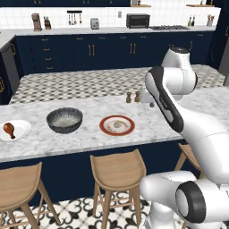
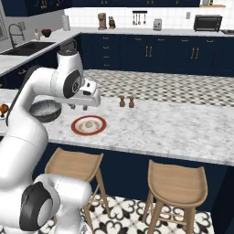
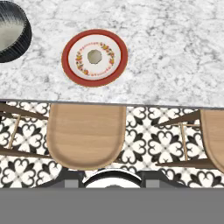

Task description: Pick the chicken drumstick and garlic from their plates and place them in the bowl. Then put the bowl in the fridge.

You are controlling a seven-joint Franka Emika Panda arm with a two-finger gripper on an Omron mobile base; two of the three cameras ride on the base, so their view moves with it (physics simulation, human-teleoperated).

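- Our end effector [image 2: 78, 107] hangs high over the stools, short of the tabletop's near edge, pointing down; two short fingertips [image 2: 73, 107] poke out below the white hand. We see nothing between them, so we take it as empty, but how wide the jaws stand we cannot tell.
- Outward and down from it lies the garlic [image 3: 94, 56], a small pale bulb at the centre of the red-rimmed plate [image 3: 69, 43]. From the hand camera the plate sits ahead of the hand and a little left, not straight beneath.
- The move to come turns, in our judgement, on that offset: we must carry the hand over the plate's centre, then drop. The bulb is roundish, so no long axis dictates a wrist turn.
- Left of the plate stands the bowl [image 1: 65, 120], near it but apart.
- Further left, well apart from the end effector, lies the chicken drumstick [image 1: 9, 129] on the white plate [image 1: 22, 129] at the tabletop's left end.
- Two small shakers [image 2: 126, 101] stand on the far side of the tabletop, clear of our path.
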